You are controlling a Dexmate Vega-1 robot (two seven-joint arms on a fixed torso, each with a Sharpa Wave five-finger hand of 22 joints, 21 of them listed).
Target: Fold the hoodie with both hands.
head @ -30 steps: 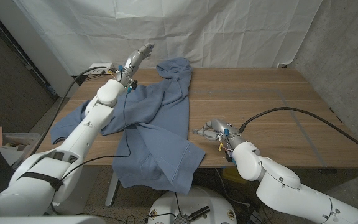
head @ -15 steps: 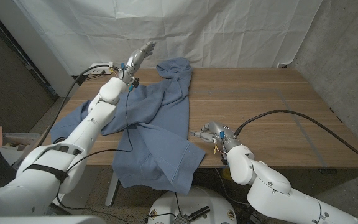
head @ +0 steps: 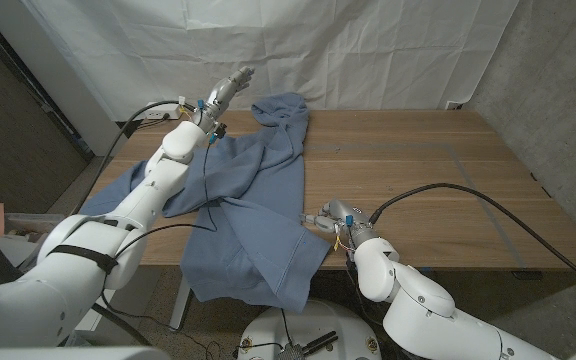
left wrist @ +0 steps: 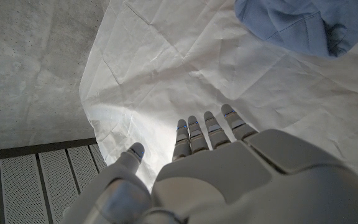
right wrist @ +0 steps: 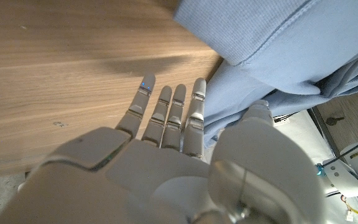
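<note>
Backdrop: a creased white sheet (head: 368, 45) hangs behind the wooden table (head: 438, 170) in the head view, with dark panels at the far left. Black cables run along both arms. The blue hoodie (head: 253, 190) lies crumpled across the table's left part, hood (head: 283, 110) toward the far edge, one sleeve trailing off the left side and its lower part draping over the near edge. The left hand (head: 230, 85) is raised above the table's far left corner, fingers straight and slightly apart, holding nothing. The right hand (head: 330, 213) sits low at the near edge, just beside the hoodie's hem.

Left wrist view: the left hand (left wrist: 210, 162) points its extended, slightly spread fingers at the white sheet (left wrist: 166, 68); the hood (left wrist: 300, 25) shows at one corner.

Right wrist view: the right hand (right wrist: 166, 143) reaches over the wood (right wrist: 61, 68), fingers straight, close together, gripping nothing, fingertips just short of the hoodie's ribbed hem (right wrist: 272, 37).
</note>
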